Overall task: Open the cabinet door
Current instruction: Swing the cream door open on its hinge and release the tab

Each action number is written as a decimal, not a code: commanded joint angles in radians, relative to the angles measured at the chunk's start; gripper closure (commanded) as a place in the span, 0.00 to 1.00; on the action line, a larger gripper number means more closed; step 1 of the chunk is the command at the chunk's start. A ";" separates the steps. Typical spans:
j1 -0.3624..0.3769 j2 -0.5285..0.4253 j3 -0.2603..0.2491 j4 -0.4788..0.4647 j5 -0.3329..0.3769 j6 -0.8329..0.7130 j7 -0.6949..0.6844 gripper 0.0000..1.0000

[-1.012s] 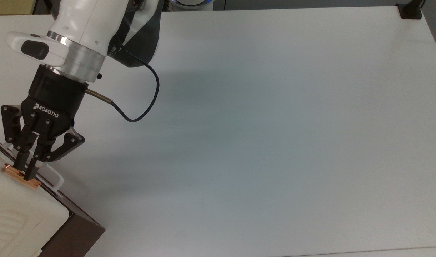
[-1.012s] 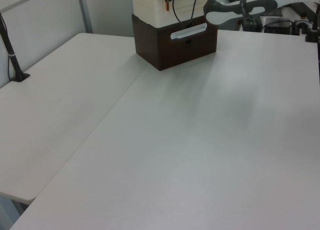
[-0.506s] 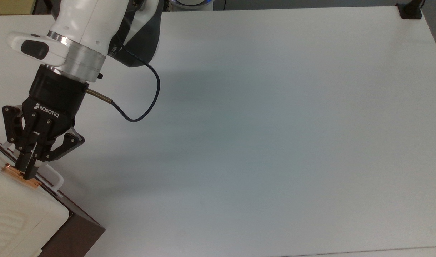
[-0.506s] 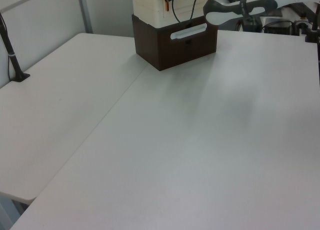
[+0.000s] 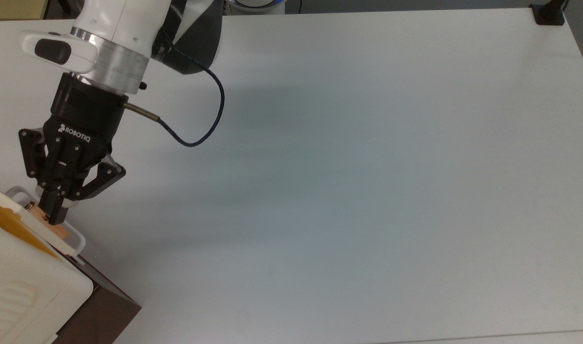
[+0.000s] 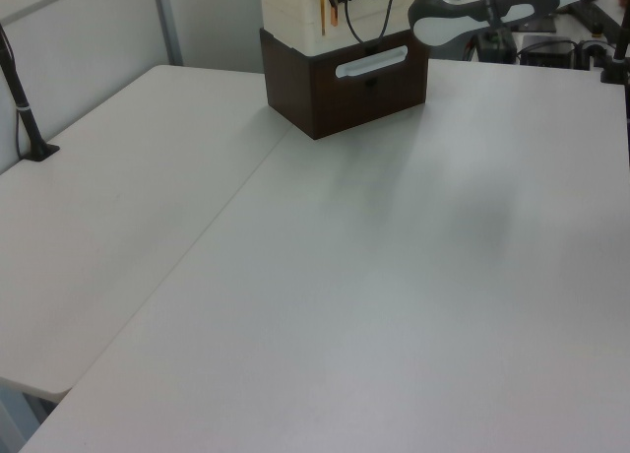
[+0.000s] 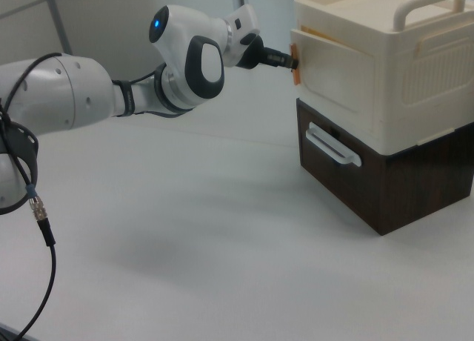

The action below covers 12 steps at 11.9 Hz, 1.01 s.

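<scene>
Swinging outward since a moment ago, the door (image 5: 14, 224) bares its yellowish face in the top view, gripper (image 5: 52, 217) clamped on its copper strip; in the right view, the arm (image 7: 133, 81) reaches level to the cabinet (image 7: 385, 96).

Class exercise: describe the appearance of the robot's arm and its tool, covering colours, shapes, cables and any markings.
The arm has glossy white rounded shells with dark grey joints and a blue light. A silver ring joins it to the black tool, marked ROBOTIQ in white, with jointed black fingers. A thin black cable loops from its side.

Hand (image 5: 52, 215) pinched closed, arm outstretched
</scene>
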 commanded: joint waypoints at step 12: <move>0.022 -0.334 0.113 -0.216 0.467 -0.915 -0.437 0.00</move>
